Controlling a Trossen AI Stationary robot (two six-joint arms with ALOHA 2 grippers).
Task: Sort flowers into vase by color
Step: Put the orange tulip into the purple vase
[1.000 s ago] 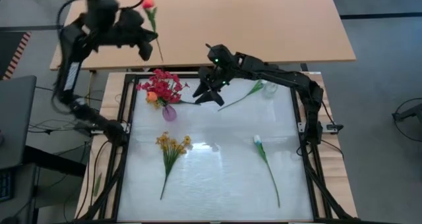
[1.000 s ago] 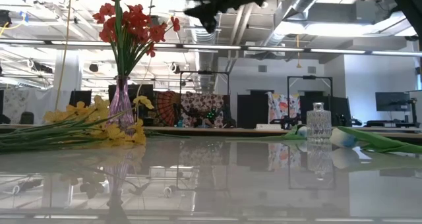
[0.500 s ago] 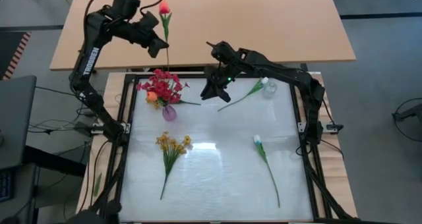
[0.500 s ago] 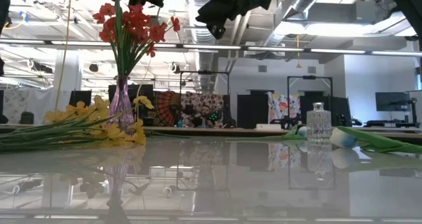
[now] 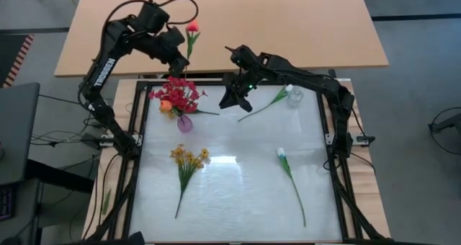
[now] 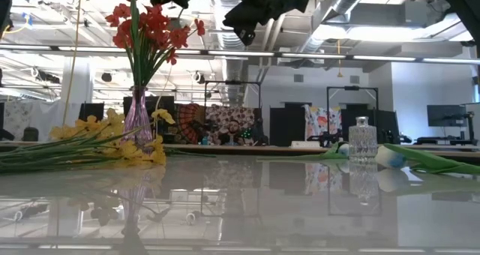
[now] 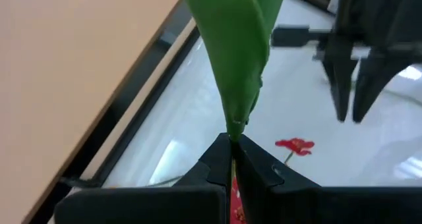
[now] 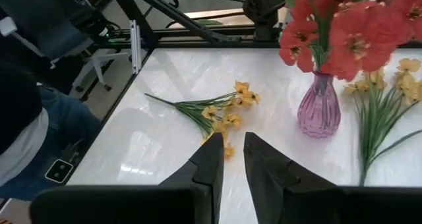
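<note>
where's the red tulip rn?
High view: the red tulip hangs in the left gripper above the table's back-left edge, just behind the purple vase of red flowers.

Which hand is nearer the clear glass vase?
Right. The right hand hovers over the table's back edge, a short way from the clear glass vase. The left hand, holding a red flower, sits beyond the purple vase.

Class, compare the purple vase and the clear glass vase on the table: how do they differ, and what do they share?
The purple vase holds red flowers; the clear glass vase holds none. The purple vase is tinted and slender, the clear glass vase colourless and squat in the low view. The purple vase stands nearer the left gripper, the clear one nearer the right gripper. Both stand upright.
</note>
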